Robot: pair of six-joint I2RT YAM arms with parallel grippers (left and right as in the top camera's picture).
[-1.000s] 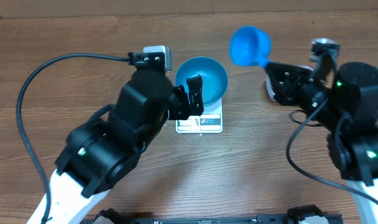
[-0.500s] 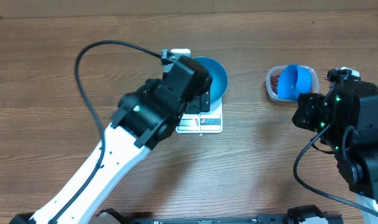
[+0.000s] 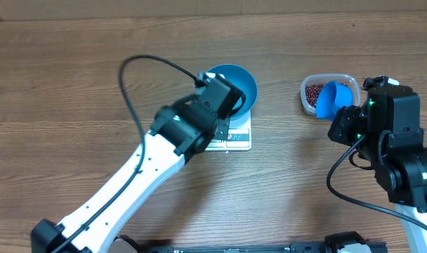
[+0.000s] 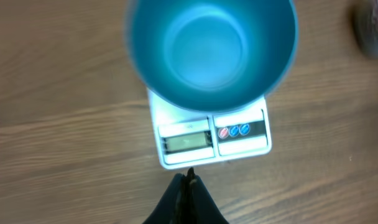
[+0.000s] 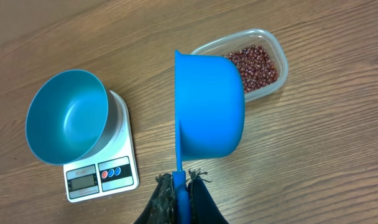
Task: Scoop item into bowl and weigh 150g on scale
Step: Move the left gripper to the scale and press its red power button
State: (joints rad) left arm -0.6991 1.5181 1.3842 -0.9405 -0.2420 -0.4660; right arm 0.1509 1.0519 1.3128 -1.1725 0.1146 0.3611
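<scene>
The blue bowl (image 3: 240, 83) (image 4: 211, 50) stands empty on the white scale (image 3: 239, 138) (image 4: 239, 134). My left gripper (image 4: 189, 177) is shut with nothing in it, and hovers just in front of the scale's display edge. The left arm covers the bowl's left rim in the overhead view. My right gripper (image 5: 181, 183) is shut on the handle of a blue scoop (image 5: 211, 106) (image 3: 331, 100). That scoop is turned on its side over the near end of a clear tub (image 5: 273, 43). The tub holds the item, red-brown beans (image 5: 254, 62) (image 3: 313, 92).
The tub (image 3: 345, 80) sits to the right of the scale with bare wood between them. A black cable (image 3: 140, 67) loops off the left arm over the table. The right arm's body (image 3: 403, 151) fills the right edge.
My left gripper has gone from open to shut and its arm has come down towards the scale. The right arm has brought the scoop down to hang above the tub.
</scene>
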